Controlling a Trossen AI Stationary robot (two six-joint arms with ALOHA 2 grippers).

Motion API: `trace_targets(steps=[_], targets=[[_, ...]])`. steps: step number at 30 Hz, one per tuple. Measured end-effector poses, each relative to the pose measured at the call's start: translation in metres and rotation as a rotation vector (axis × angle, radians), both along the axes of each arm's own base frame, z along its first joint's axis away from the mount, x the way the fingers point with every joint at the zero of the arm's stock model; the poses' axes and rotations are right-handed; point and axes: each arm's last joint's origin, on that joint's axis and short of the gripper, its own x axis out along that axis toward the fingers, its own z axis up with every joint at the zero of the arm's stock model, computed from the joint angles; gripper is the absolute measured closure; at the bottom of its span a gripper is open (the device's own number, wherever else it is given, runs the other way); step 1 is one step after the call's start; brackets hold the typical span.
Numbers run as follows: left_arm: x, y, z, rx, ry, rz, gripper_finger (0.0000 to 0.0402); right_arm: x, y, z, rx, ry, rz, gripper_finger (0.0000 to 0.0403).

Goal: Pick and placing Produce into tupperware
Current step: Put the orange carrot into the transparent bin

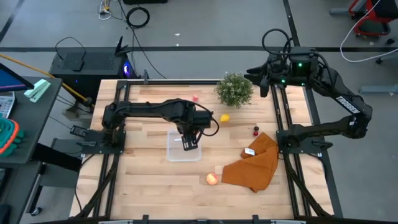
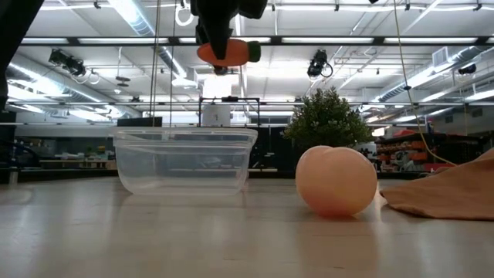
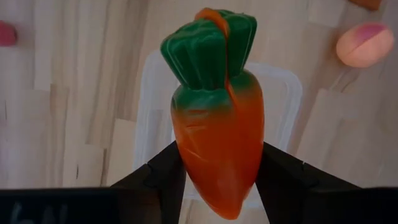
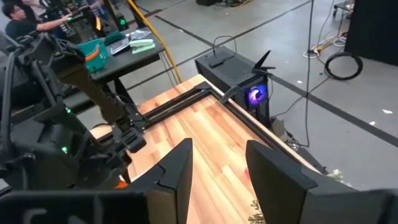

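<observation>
My left gripper (image 1: pixel 189 142) hangs over the clear tupperware (image 1: pixel 184 151), shut on the orange carrot (image 3: pixel 217 118) with its green top (image 3: pixel 208 50). In the low view the carrot (image 2: pixel 228 52) is well above the tupperware's rim (image 2: pixel 185 133). The yellow lemon (image 1: pixel 224 117) and the tiny red piece (image 1: pixel 255 130) lie on the wood to the right. The pale apple (image 1: pixel 212 178) rests on the table near the front edge. My right gripper (image 4: pixel 217 168) is open and waits at the far right corner, beside the plant. My left gripper pinches the carrot's orange body (image 3: pixel 193 162) between its two fingers (image 3: pixel 163 177), one on either side, toward the tapered end. The fingers come from above, pointing down. The carrot is lifted clear and lies about level, its green top sticking out past the fingers.
A brown-orange cloth (image 1: pixel 255 163) lies right of the apple, with a small white tag on it. The bushy potted plant (image 1: pixel 234 89) stands at the far edge. A small pink piece (image 1: pixel 195 98) lies left of the plant. Bare wood lies left of the tupperware.
</observation>
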Motion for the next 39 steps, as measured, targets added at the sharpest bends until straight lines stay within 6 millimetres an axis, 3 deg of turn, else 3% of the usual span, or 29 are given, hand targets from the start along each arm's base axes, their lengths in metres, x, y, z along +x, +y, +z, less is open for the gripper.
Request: trace_targets(steps=[8,11,18,22,26,39], targets=[[0.000,-0.008,-0.001,0.013,0.005,-0.048,0.0229,0.008,0.005,-0.002,0.072,-0.010,0.024,0.0280],[-0.001,-0.010,-0.017,0.014,0.043,-0.053,0.0229,0.012,0.008,-0.003,0.096,-0.008,0.038,0.0280],[-0.027,-0.022,-0.071,-0.005,0.105,-0.072,0.0222,0.022,0.015,-0.006,0.127,0.002,0.053,0.0280],[-0.042,-0.024,-0.083,-0.085,-0.008,-0.021,0.0231,0.025,0.017,-0.008,0.135,0.008,0.034,0.0280],[-0.054,-0.020,-0.094,-0.067,0.012,0.005,0.0230,0.029,0.019,-0.009,0.141,0.013,0.018,0.0280],[-0.053,-0.017,-0.119,-0.051,-0.001,-0.046,0.0229,0.044,0.015,-0.017,0.159,0.048,0.003,0.0280]])
